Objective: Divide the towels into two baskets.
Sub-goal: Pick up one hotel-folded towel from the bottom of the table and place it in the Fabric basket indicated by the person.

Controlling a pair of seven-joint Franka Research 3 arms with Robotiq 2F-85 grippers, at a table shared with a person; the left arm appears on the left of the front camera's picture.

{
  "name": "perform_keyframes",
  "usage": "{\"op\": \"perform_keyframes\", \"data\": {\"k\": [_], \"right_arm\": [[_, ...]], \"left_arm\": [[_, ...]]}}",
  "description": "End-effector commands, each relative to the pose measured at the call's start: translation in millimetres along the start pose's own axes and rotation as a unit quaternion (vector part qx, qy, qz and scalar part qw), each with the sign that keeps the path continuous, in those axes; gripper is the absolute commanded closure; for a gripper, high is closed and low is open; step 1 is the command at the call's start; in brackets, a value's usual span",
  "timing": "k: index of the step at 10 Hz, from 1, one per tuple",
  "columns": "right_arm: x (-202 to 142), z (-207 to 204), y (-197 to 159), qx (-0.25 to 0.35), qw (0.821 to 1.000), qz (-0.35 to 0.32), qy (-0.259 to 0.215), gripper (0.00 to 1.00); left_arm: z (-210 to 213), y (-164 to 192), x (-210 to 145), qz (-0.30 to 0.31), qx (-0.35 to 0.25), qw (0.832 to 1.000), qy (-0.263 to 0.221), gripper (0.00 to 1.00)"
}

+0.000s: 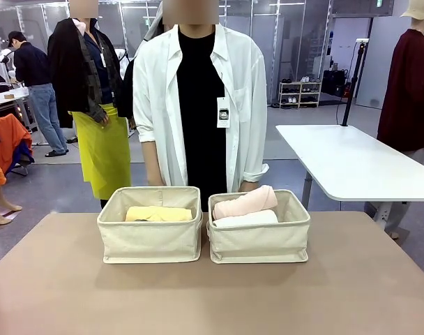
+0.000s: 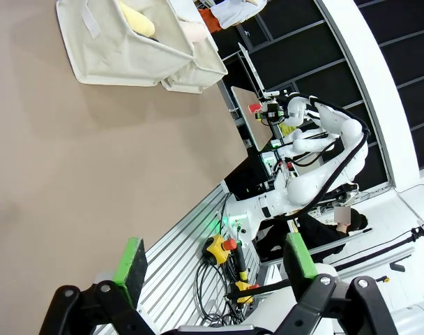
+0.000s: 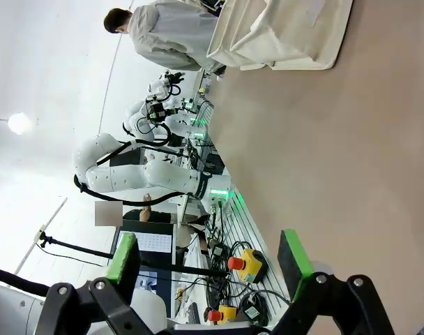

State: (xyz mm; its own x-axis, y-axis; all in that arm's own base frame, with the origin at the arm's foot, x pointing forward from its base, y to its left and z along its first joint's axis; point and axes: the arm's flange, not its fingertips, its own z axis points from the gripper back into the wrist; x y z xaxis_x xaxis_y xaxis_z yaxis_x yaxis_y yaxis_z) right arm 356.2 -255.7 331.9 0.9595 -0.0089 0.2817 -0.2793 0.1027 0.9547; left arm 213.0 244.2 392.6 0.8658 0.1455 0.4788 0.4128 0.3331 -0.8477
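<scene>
Sorting looks finished: yellow towel (image 1: pixel 158 213) in left basket (image 1: pixel 150 241); pink (image 1: pixel 244 202), white (image 1: pixel 245 219) in right basket (image 1: pixel 259 243) at 3 o'clock. Left pincer (image 2: pixel 215 269), right pincer (image 3: pixel 212 259) wide open, empty. Next: only check grey towel's place.

A robotics lab: white robot arms (image 2: pixel 316 139), emergency-stop buttons (image 3: pixel 243 264) and cabling.

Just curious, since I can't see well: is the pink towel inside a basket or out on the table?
Inside. The pink towel lies in the right basket, atop a white towel.
</scene>
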Motion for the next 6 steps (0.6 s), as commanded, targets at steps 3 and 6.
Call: {"op": "perform_keyframes", "data": {"k": [3, 6], "right_arm": [[-4.7, -3.2, 4.2, -0.001, 1.000, 0.009, 0.006, 0.00], [-4.7, -3.2, 4.2, -0.001, 1.000, 0.009, 0.006, 0.00]], "left_arm": [[0.1, -4.3, -2.3, 0.002, -0.002, 1.000, -0.003, 0.00], [0.1, -4.3, -2.3, 0.002, -0.002, 1.000, -0.003, 0.00]]}}
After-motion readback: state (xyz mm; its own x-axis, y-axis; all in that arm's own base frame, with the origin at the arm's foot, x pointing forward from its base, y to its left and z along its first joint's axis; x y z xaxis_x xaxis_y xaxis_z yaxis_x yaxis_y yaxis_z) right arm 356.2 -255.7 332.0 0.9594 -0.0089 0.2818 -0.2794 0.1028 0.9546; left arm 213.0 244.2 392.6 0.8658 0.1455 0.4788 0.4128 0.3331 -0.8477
